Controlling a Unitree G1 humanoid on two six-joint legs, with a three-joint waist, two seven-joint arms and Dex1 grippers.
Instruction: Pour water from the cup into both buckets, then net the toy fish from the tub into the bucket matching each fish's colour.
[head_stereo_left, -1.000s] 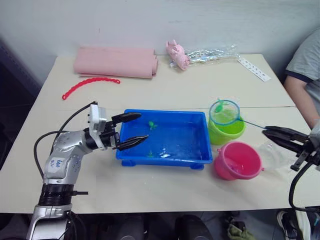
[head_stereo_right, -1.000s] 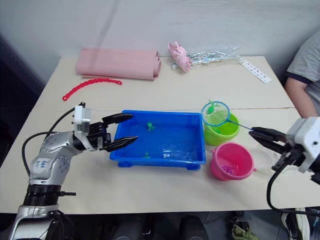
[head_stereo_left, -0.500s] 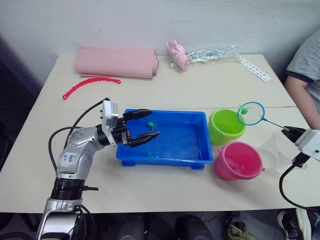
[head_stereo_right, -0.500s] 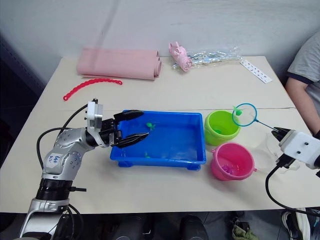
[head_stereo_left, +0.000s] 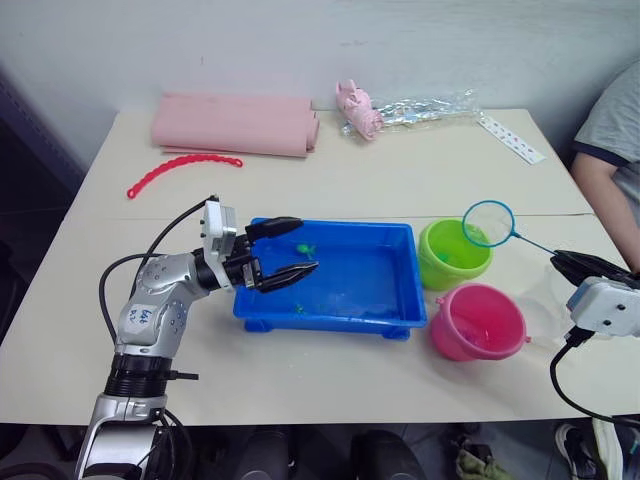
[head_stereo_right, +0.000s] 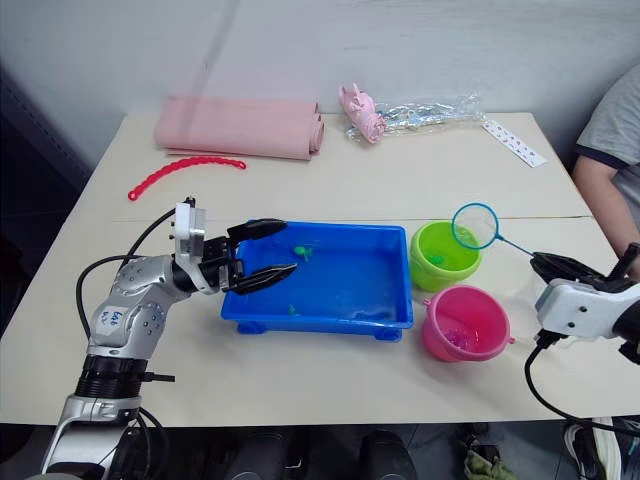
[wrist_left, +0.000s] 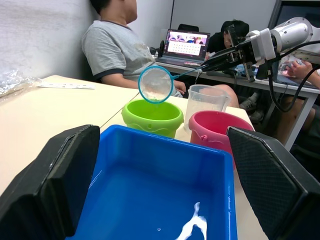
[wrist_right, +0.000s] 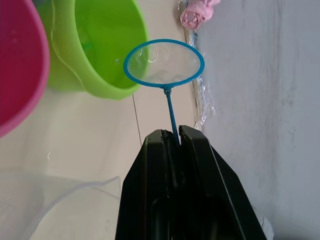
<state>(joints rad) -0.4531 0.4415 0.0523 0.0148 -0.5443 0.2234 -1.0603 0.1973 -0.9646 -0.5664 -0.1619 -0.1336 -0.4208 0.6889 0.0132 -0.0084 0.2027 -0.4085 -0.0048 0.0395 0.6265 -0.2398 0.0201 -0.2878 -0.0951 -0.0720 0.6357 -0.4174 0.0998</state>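
The blue tub (head_stereo_left: 375, 300) holds water and tiny green toy fish (head_stereo_left: 305, 249) near its left end. My left gripper (head_stereo_left: 303, 246) hangs open over that left end, holding nothing. The lime green bucket (head_stereo_left: 440, 268) and the pink bucket (head_stereo_left: 478, 322) stand right of the tub. My right gripper (head_stereo_left: 560, 259) is shut on the net's thin handle. The net's blue hoop (head_stereo_left: 488, 223) hangs empty above the green bucket's right rim. A green fish (head_stereo_right: 437, 260) lies inside the green bucket. The clear cup (wrist_left: 204, 102) stands just right of the pink bucket.
A rolled pink cloth (head_stereo_left: 235, 122), a red bead chain (head_stereo_left: 180, 165), a pink soft toy (head_stereo_left: 357, 108) with a clear bag (head_stereo_left: 430, 105) and a white strip (head_stereo_left: 508, 137) lie at the back. A person (head_stereo_left: 610, 130) sits at the table's right side.
The net went from over the green bucket out to the right, then back to its right rim; the green fish it carried is gone from it. My left gripper moved right over the tub.
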